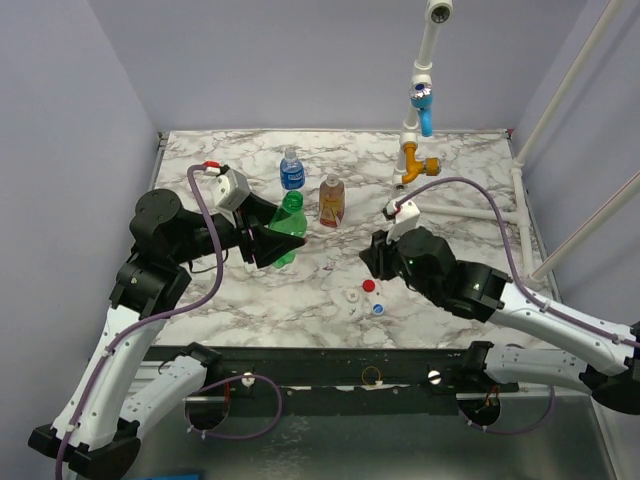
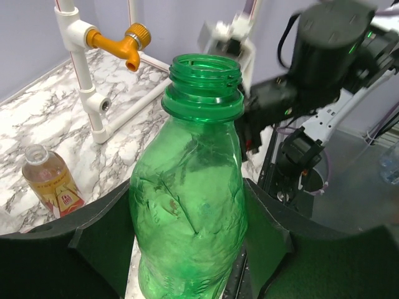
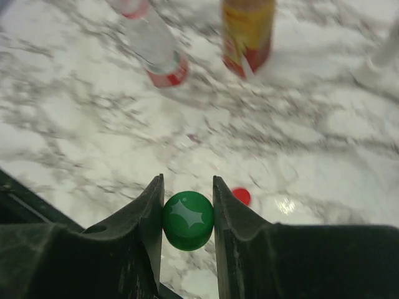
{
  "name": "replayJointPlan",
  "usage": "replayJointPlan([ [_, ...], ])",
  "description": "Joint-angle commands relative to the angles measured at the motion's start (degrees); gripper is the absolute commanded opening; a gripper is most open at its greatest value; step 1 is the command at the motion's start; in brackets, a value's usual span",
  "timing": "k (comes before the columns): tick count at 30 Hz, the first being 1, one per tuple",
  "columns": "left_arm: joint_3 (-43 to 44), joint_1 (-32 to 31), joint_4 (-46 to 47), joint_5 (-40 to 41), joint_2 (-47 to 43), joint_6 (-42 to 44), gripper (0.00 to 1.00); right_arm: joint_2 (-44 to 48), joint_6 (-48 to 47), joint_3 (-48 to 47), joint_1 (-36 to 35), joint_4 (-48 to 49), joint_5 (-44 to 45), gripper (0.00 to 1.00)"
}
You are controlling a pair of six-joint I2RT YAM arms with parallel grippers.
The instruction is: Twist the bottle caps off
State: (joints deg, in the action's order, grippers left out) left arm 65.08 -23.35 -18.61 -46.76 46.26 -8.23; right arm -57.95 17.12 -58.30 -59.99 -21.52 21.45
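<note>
Left of centre in the overhead view, the left gripper (image 2: 187, 261) clasps the open-necked green bottle (image 2: 190, 187), while the right gripper (image 3: 187, 212), mid-frame, pinches the green cap (image 3: 187, 220) above the marble table (image 1: 300, 300), a red cap (image 3: 241, 196) apparently lying just beyond it.

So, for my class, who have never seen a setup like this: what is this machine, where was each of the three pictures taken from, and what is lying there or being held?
Two robot arms are mounted at the dark frame along the front of a marble-patterned table. One picture looks down from above; the other two come from cameras on each wrist. The left gripper holds the green bottle, its neck already open. The right gripper pinches the green cap. On the table stand a blue-labelled bottle and an amber bottle; a red cap lies nearer the arms.
</note>
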Motion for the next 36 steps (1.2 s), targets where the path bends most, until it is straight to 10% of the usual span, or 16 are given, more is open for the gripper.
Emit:
replayJointPlan([
  [1, -0.1, 0.1, 0.4, 1.6, -0.6, 0.8, 0.0, 2.2, 15.4, 9.4, 2.0, -4.2, 15.0, 0.03],
  [20, -0.5, 0.2, 0.3, 2.0, -1.5, 0.6, 0.0, -15.0, 42.9, 27.5, 6.7, 2.6, 18.1, 0.32],
  [36, -1.2, 0.1, 0.5, 1.7, -1.4, 0.6, 0.0, -0.6, 35.5, 26.4, 6.6, 2.3, 12.1, 0.62],
])
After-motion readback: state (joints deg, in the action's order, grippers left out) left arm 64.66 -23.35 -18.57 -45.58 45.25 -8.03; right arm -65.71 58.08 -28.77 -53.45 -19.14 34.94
